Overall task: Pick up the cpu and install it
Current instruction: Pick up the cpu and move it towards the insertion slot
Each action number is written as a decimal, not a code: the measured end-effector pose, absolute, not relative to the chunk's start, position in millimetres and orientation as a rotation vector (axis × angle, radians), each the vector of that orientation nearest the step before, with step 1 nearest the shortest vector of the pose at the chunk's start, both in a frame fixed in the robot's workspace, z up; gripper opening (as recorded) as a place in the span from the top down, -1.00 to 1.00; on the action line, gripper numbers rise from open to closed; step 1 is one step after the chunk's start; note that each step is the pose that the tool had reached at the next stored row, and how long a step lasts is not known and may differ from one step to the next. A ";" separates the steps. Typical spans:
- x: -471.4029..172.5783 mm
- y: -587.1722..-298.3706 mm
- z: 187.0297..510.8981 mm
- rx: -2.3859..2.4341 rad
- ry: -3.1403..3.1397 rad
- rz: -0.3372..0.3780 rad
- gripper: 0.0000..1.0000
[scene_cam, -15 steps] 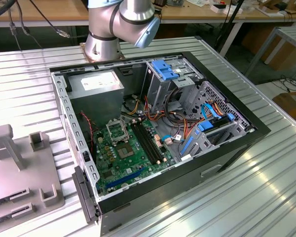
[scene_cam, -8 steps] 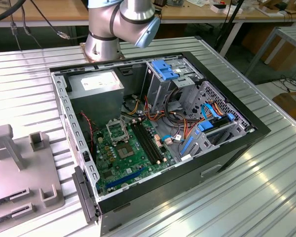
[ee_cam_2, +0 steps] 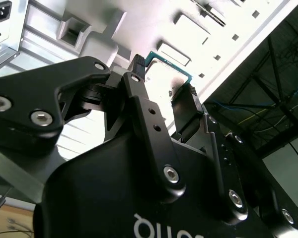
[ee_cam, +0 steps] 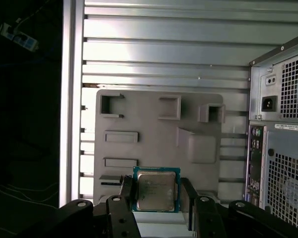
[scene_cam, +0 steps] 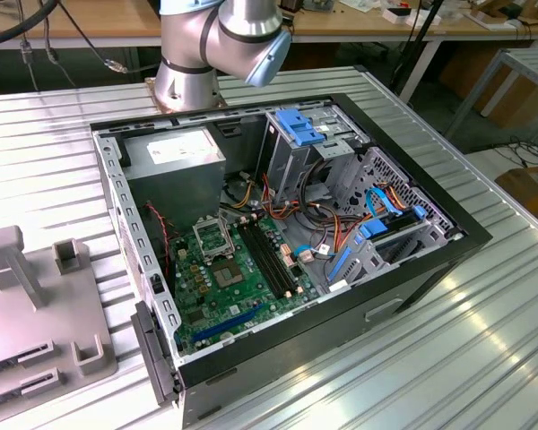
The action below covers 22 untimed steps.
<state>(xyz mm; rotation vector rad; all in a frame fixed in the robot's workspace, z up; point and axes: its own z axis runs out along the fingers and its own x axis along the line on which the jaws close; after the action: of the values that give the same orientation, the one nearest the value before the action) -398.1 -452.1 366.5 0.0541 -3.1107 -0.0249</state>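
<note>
Silvery-grey cpu [ee_cam: 156,189] is sitting clamped in your pincer [ee_cam: 157,194], fingers closing on two opposite edges. Beyond it the grey holder tray [ee_cam: 154,129] is lying on the slatted surface [ee_cam: 164,49], computer case [ee_cam: 283,124] just beside. Pickup looks done. The socket [scene_cam: 209,237] on the green motherboard [scene_cam: 242,287] is looking unfilled, so you're leaving install undone.

The cpu [ee_cam: 155,191] is a small flat square chip with a dull silvery-grey metal top and a thin green rim. It is pinched by two opposite edges between the jaws of the gripper [ee_cam: 156,188].
</note>
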 end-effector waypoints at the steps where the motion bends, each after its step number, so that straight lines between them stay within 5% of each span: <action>1: -397.1 -452.0 366.5 0.054 -3.111 -0.025 0.05; 22: -366.4 -452.1 366.5 0.054 -3.111 -0.025 0.05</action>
<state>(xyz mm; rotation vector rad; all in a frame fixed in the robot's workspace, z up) -366.4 -452.1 366.5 0.0541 -3.1108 -0.0251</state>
